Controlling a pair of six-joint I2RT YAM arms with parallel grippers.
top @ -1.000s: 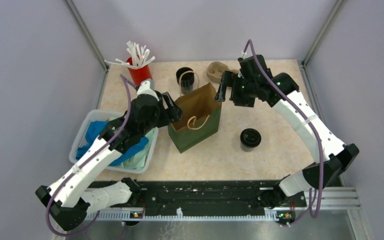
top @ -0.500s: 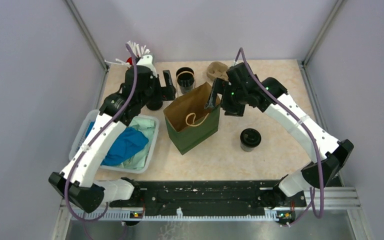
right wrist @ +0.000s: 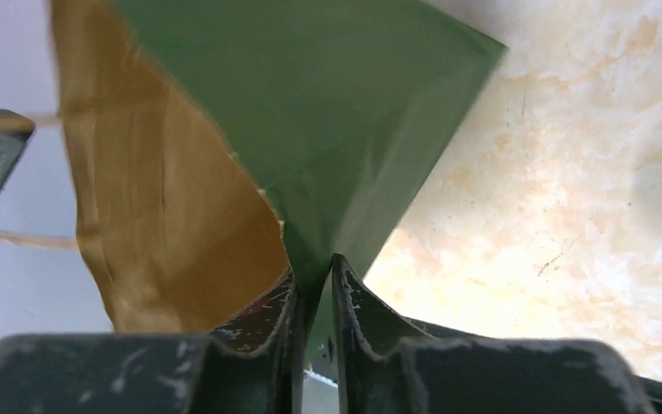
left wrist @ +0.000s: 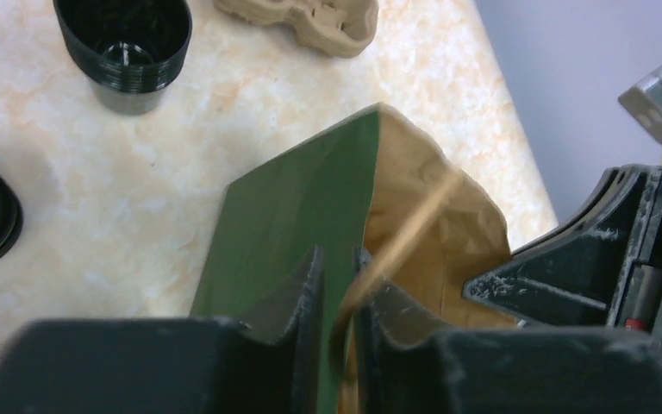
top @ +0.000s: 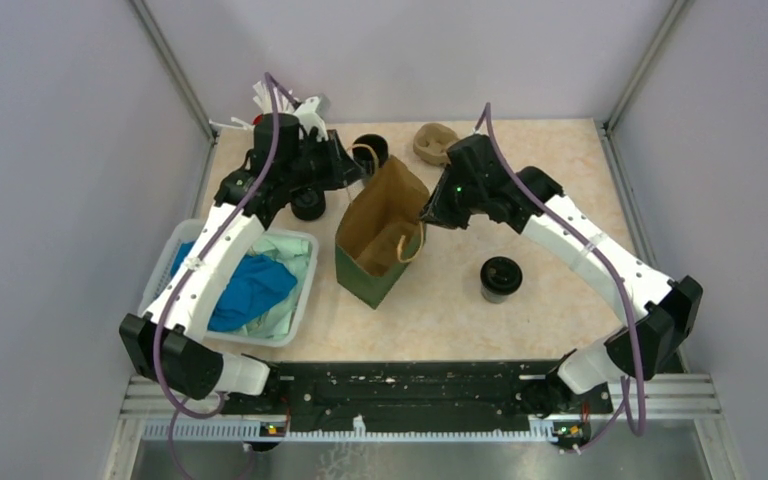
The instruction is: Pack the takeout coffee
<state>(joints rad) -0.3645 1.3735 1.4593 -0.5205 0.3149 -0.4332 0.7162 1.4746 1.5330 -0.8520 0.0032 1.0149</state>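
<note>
You are at the bag-opening step. Both jaws are closed narrow on the green paper bag [top: 380, 275]: the left jaws pinch a handle at the bag's 11 o'clock, and the right jaws nip the rim at its 2 o'clock. The mouth gapes between them. The takeout coffee [top: 501, 278] stands lidded on the worktop [top: 560, 160], apart from the bag at its 4 o'clock, untouched. Next, I judge, you should free the right arm, take the cup upright and lower it inside.
</note>
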